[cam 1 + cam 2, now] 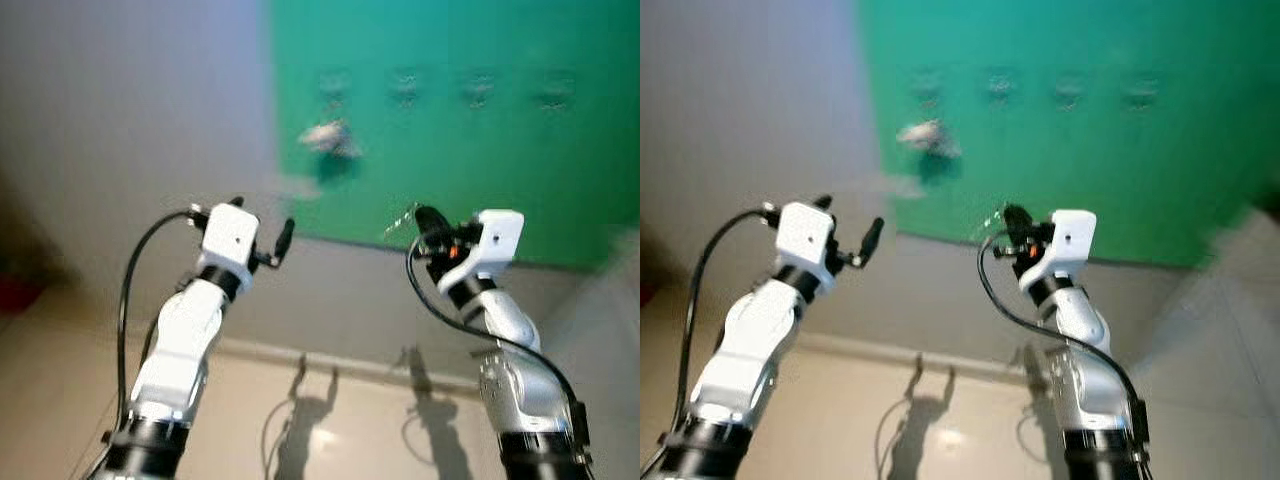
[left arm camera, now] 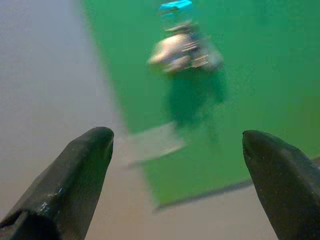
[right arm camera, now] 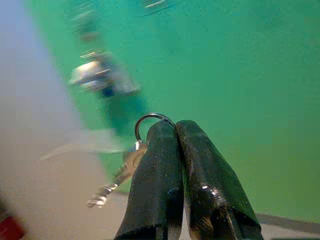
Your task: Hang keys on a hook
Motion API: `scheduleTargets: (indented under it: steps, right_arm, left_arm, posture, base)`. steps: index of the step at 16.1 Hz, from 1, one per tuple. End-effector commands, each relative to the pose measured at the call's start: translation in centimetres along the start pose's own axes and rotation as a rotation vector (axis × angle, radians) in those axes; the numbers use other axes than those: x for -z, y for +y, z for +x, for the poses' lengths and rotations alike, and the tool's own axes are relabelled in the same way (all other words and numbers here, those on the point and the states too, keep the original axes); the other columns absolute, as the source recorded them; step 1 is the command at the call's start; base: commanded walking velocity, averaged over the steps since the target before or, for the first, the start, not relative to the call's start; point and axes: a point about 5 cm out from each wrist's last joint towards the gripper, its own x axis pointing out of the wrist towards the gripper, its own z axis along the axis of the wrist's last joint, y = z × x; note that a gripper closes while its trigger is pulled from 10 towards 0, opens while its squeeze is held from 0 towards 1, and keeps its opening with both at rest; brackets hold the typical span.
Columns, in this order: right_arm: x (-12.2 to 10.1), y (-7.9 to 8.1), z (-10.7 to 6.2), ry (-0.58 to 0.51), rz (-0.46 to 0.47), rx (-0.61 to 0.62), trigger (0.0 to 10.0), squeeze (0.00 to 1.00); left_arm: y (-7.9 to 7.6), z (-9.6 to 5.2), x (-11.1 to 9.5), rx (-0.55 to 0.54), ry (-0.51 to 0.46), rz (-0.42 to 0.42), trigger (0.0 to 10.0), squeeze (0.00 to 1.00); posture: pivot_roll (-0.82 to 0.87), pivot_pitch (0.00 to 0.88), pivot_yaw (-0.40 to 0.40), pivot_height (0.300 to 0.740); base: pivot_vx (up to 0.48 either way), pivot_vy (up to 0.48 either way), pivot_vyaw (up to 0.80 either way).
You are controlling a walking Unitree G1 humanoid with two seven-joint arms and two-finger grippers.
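A green board point(image 1: 450, 150) on the grey wall carries a row of several hooks point(image 1: 405, 85), all blurred. A pale bunch of keys point(image 1: 330, 138) hangs below the leftmost hook point(image 1: 335, 85). My right gripper point(image 1: 425, 215) is raised in front of the board's lower edge, below the middle hooks. It is shut on a metal key ring point(image 3: 150, 117), and keys point(image 3: 117, 177) dangle beside the fingers. My left gripper point(image 1: 262, 222) is held up near the board's left edge, open with nothing between its fingers point(image 2: 85, 165); the hanging bunch point(image 2: 182, 50) lies beyond it.
The grey wall point(image 1: 140, 120) stretches to the left of the board. A pale tiled floor point(image 1: 330, 420) with the arms' shadows lies below. A dark red object point(image 1: 15, 290) sits at the far left edge.
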Motion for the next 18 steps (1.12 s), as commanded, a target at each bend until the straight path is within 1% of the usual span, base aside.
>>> scheduleTargets:
  steps: [1,4,6,7,8,10,11,12,14,15,16,17,18]
  right_arm:
    - [-0.7,-0.3,-0.2,-0.026,-0.024,0.005,10.0,0.00]
    - [-1.2,0.0,-0.1,-0.035,-0.014,-0.034,10.0,0.00]
    - [-1.4,0.2,0.1,-0.037,-0.010,-0.084,10.0,0.00]
    - [-1.4,0.6,0.0,-0.028,0.003,-0.147,10.0,0.00]
    - [-1.3,0.7,-0.1,-0.012,0.002,-0.174,10.0,0.00]
    - [-0.9,0.7,-0.1,0.019,-0.010,-0.207,10.0,0.00]
    - [-1.0,0.7,-0.1,0.017,0.000,-0.217,10.0,0.00]
    - [-1.6,1.2,0.3,0.001,0.009,-0.269,10.0,0.00]
    - [-2.2,1.7,0.7,-0.015,0.029,-0.312,10.0,0.00]
    - [-2.8,2.2,1.2,-0.030,0.046,-0.353,10.0,0.00]
    - [-3.2,2.5,1.8,-0.039,0.045,-0.371,10.0,0.00]
    - [-3.2,2.5,1.8,-0.039,0.045,-0.371,10.0,0.00]
    - [-3.4,2.7,2.4,-0.046,0.039,-0.364,10.0,0.00]
  left_arm:
    - [-0.4,0.2,-0.2,0.023,-0.012,-0.009,10.0,0.00]
    - [-0.4,0.3,-0.3,0.022,-0.019,-0.018,10.0,0.00]
    - [-0.4,0.2,-0.3,0.017,-0.025,-0.023,10.0,0.00]
    - [-0.6,-0.1,-0.4,0.045,-0.032,-0.031,10.0,0.00]
    - [-0.8,-0.4,-0.5,0.069,-0.038,-0.033,10.0,0.00]
    - [-1.2,-0.7,-0.6,0.135,-0.051,-0.023,10.0,0.00]
    - [-1.3,-0.8,-0.7,0.148,-0.056,-0.019,10.0,0.00]
    - [-1.3,-1.1,-1.0,0.165,-0.080,-0.025,10.0,0.00]
    - [-1.3,-1.1,-1.0,0.165,-0.076,-0.028,10.0,0.00]
    - [-1.3,-1.1,-0.9,0.167,-0.071,-0.028,10.0,0.00]
    - [-1.3,-1.0,-0.9,0.170,-0.068,-0.024,10.0,0.00]
    - [-1.3,-1.0,-0.9,0.170,-0.068,-0.024,10.0,0.00]
    - [-1.3,-0.8,-0.9,0.171,-0.069,-0.020,10.0,0.00]
  posture:
    - [-0.07,0.000,0.032,0.740]
    - [-0.07,0.000,0.021,0.740]
    - [-0.07,0.000,0.019,0.740]
    - [-0.07,0.000,0.016,0.740]
    - [-0.07,0.000,0.015,0.740]
    - [-0.06,0.000,0.005,0.740]
    - [-0.06,0.000,0.004,0.740]
    - [-0.06,0.000,0.002,0.740]
    - [-0.06,0.000,0.002,0.740]
    - [-0.06,0.000,-0.001,0.740]
    - [-0.06,0.000,-0.005,0.740]
    - [-0.06,0.000,-0.005,0.740]
    - [-0.06,0.000,-0.007,0.740]
  base:
    - [0.360,0.000,0.00]
    - [0.358,0.000,0.00]
    - [0.000,0.000,0.00]
    - [0.000,0.000,0.00]
    - [0.000,0.000,0.00]
    - [0.000,0.000,0.00]
    - [0.000,0.000,0.00]
    - [0.000,0.000,0.00]
    - [0.000,0.000,0.00]
    - [0.000,0.000,0.00]
    - [0.000,0.000,0.00]
    - [0.000,0.000,0.00]
    - [0.000,0.000,0.00]
